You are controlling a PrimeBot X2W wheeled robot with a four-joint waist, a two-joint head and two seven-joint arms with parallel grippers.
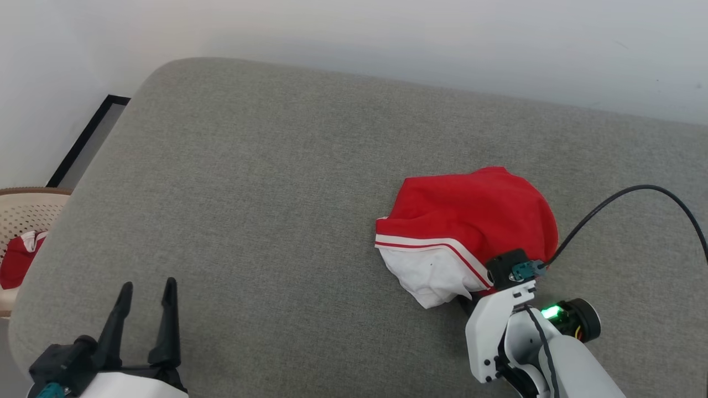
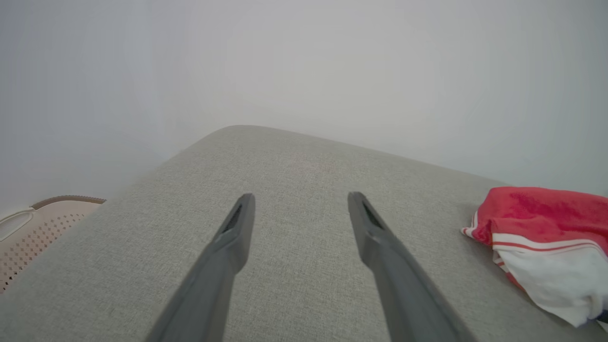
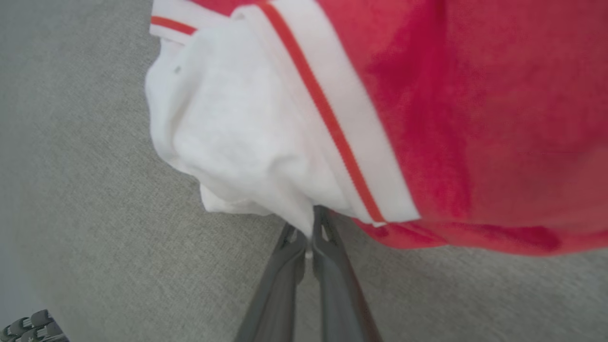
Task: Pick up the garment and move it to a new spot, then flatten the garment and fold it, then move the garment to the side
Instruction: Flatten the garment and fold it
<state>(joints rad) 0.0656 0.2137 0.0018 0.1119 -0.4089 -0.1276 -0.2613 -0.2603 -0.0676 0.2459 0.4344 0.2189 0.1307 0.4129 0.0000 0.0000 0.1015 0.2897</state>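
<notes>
garment (image 1: 475, 221) bunched into a rounded heap on the right part of a wide grey cushion (image 1: 265, 210), red body uppermost, white sleeve spilling out toward the near side, striped trim running across between red and white. resting on the fabric surface, well apart from the cushion's far edge and from the pale wall (image 1: 387, 33) behind.

right gripper (image 3: 311, 230) at the near edge of the heap, long dark fingers pressed almost together, a pinch of white sleeve cloth caught between the tips. seen from the right wrist: sleeve folds bulging just above the fingers, a red stripe on a white band slanting down to the right of them, red cloth beyond. seen from the head: white forearm and wrist at the lower right, fingers hidden beneath the wrist housing, a small green light (image 1: 549, 313) lit on the wrist, a black cable (image 1: 636, 190) arching up and off to the right.

left gripper (image 1: 148, 287) low at the near left, well apart from the garment, fingers spread wide and holding nothing, over bare cushion. from the left wrist: both fingers splayed over grey fabric, garment (image 2: 541, 228) off at the right edge.

beige perforated basket (image 1: 27, 213) beside the cushion's left end, red and white cloth (image 1: 16, 257) lying inside. thin black strip (image 1: 83, 141) by the wall past the far left corner.
</notes>
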